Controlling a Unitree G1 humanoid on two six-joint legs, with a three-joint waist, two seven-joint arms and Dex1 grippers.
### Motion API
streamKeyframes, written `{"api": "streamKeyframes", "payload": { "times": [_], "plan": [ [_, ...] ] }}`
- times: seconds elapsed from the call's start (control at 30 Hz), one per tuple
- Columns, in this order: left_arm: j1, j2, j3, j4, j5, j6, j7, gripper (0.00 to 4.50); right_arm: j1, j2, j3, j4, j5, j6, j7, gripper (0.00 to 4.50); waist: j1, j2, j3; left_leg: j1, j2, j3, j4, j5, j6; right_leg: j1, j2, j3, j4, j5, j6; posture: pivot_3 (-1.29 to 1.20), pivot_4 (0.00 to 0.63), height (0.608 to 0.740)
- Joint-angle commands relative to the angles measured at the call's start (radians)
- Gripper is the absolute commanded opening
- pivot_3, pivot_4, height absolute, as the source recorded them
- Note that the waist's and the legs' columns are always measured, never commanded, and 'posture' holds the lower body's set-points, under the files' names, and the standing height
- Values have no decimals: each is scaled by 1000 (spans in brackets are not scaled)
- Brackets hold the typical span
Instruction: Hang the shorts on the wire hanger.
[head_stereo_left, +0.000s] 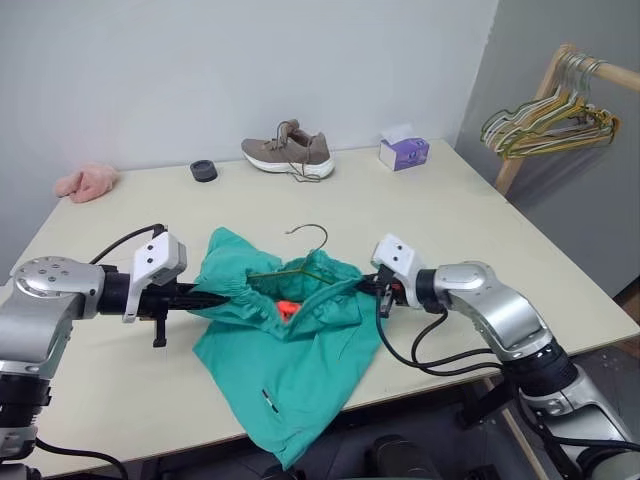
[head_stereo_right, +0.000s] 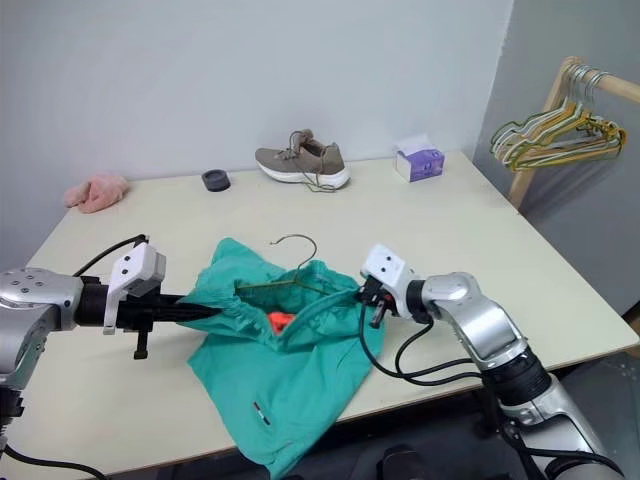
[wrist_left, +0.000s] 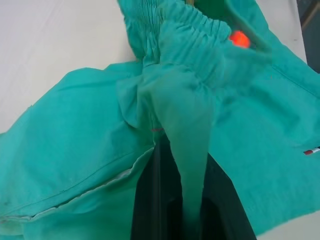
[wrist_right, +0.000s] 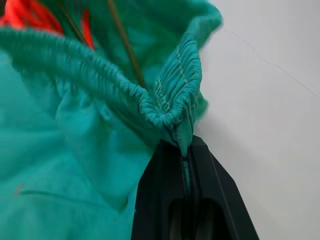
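Stretching shorts (head_stereo_left: 290, 350) between both pincers

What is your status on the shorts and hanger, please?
Left gripper and right gripper both shut on shorts waistband. Wire hanger partly inside waist opening, hook out. Nothing in the way.

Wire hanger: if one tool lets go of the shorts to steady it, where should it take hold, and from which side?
Probably the curved hook of the wire hanger. It sticks out bare past the gathered waistband of the shorts, toward the table's far side, while only the outer ends of the wire below are under fabric. Come from the far side, above the table; the right tool sits nearer than the left tool.
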Motion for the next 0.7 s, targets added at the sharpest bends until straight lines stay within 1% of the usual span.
{"api": "streamKeyframes", "payload": {
  "times": [0.03,0.13,0.3,0.4,0.6,0.7],
  "plan": [
    [-29,-7,9,-24,-11,3,8,0,-37,-24,-5,-75,-12,-38,24,682,3,0,0,0,0,0,0,0,0,0,0,0,0,0,0,-183,0,740],
    [-20,-19,8,-33,-12,6,13,0,-22,-75,9,-107,-41,-30,31,1685,3,0,0,0,0,-1,0,0,0,0,0,-1,0,0,0,-182,0,740],
    [-4,-28,13,-51,-16,15,15,0,33,-161,-13,-112,-57,-30,40,1685,3,-1,0,0,0,-1,0,0,0,0,0,-1,0,0,0,-182,0,740],
    [1,-29,15,-56,-17,19,15,0,36,-155,-1,-88,-68,-39,25,1685,-2,0,0,0,0,-1,0,0,0,0,0,-1,0,0,0,-185,0,740],
    [2,-32,11,-59,-16,19,17,0,-54,-43,85,66,-97,-92,64,1685,-5,0,0,1,1,0,0,0,0,0,1,0,0,0,0,-179,0,740],
    [-1,-33,9,-60,-16,20,18,0,-116,4,131,183,-128,-146,98,1685,-3,0,0,1,0,0,0,0,0,0,1,0,0,0,0,-172,0,740]
  ]
}}
